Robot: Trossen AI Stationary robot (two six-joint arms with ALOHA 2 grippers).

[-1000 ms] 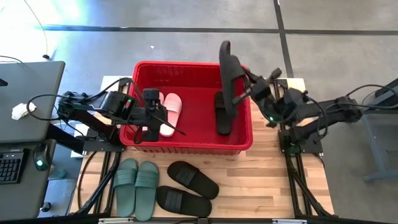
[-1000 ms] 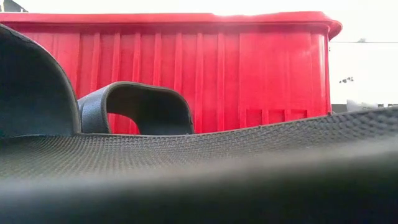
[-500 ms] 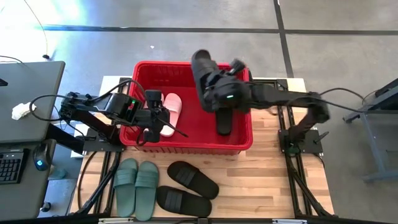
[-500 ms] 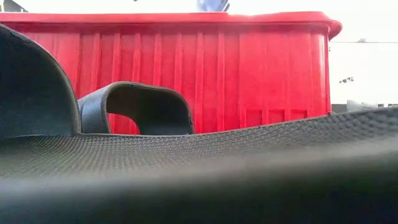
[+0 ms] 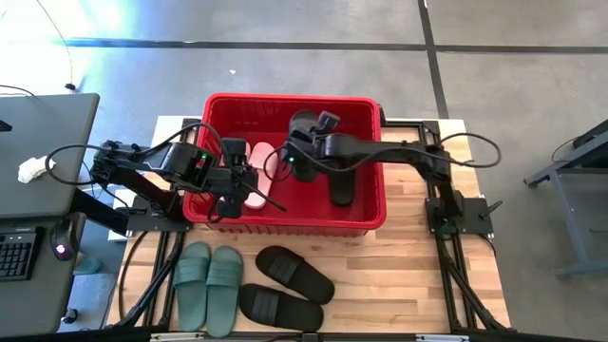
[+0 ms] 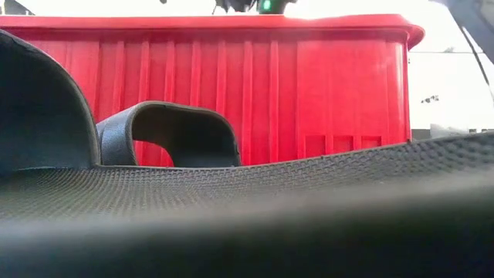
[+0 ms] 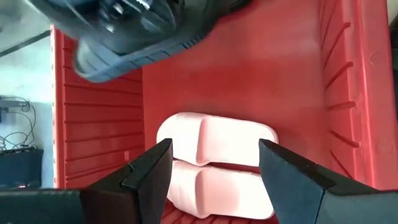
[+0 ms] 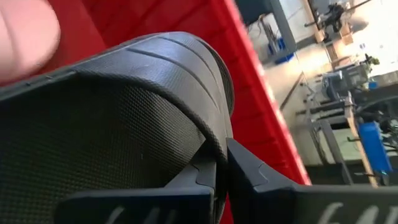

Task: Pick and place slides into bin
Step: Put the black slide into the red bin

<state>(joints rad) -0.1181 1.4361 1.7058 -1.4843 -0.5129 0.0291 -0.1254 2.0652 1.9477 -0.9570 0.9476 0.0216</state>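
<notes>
A pale wooden table (image 5: 408, 271) rests on a black metal frame (image 5: 462, 275) over a grey concrete floor (image 5: 285, 66) crossed by dark seam lines. A dark desk (image 5: 38, 161) stands to one side, carrying a keyboard (image 5: 17, 257), a mouse (image 5: 59, 251) lit purple and a crumpled white item (image 5: 30, 169). Beyond the table, the right wrist view shows equipment racks (image 8: 339, 93) and a blue bottle (image 8: 370, 144).

Overhead camera looks straight down; table-level camera faces twelve o'clock, close behind a black slide (image 6: 247, 208), sharing the red bin (image 5: 290, 223).
</notes>
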